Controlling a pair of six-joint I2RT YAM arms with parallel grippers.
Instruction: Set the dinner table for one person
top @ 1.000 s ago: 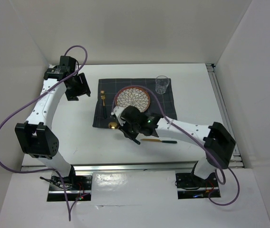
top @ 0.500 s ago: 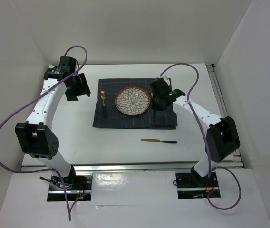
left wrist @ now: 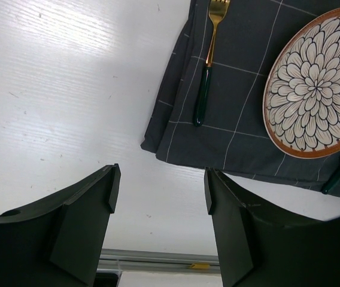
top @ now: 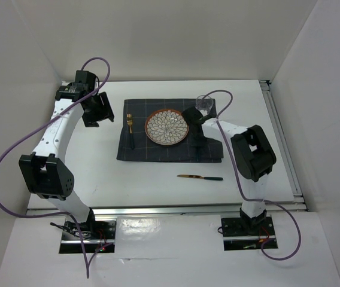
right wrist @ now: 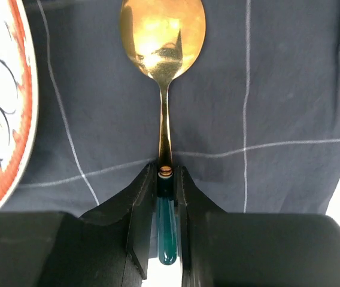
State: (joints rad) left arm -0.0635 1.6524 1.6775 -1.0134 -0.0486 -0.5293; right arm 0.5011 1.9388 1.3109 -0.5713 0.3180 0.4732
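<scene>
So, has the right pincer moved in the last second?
Yes: the right pincer swung from the near-left of the round floral-patterned plate to its right side.

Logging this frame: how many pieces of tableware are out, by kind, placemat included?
Fork: 1
Spoon: 1, in the right end effector
Knife: 1
Plate: 1
Glass: 1
Placemat: 1
Total: 6
</scene>
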